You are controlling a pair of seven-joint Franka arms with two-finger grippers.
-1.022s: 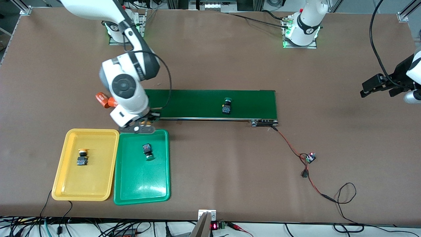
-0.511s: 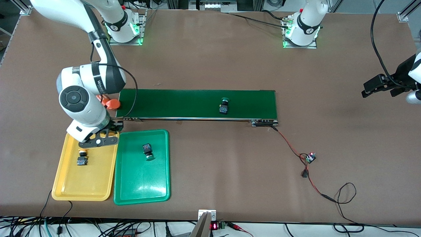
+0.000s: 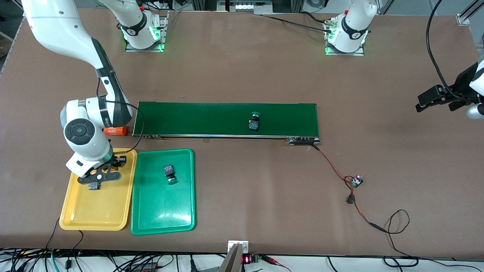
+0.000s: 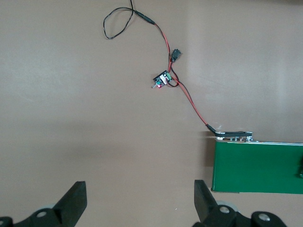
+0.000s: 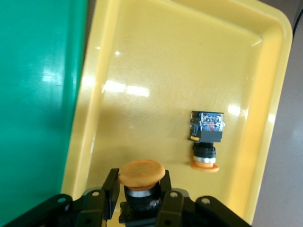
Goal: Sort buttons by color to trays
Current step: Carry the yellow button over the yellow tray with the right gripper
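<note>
My right gripper (image 3: 99,176) hangs low over the yellow tray (image 3: 98,211), shut on an orange-capped button (image 5: 141,174). A second orange-capped button (image 5: 207,137) lies on its side in the yellow tray (image 5: 156,71); in the front view it (image 3: 92,186) is mostly hidden under the gripper. The green tray (image 3: 162,211) beside it holds one green button (image 3: 169,173). Another green button (image 3: 254,121) sits on the dark-green conveyor belt (image 3: 211,119). My left gripper (image 3: 423,101) is open and empty, waiting over bare table at the left arm's end.
An orange cylinder with white print (image 3: 116,131) lies at the belt's end by the right arm. Red-black wires and a small circuit board (image 3: 356,180) run from the belt's other end (image 4: 255,165). The green tray's edge (image 5: 38,94) adjoins the yellow tray.
My right gripper has moved from the belt's end, past the green tray's corner, to over the yellow tray, carrying the orange button. The green button on the belt has shifted toward the right arm's end.
</note>
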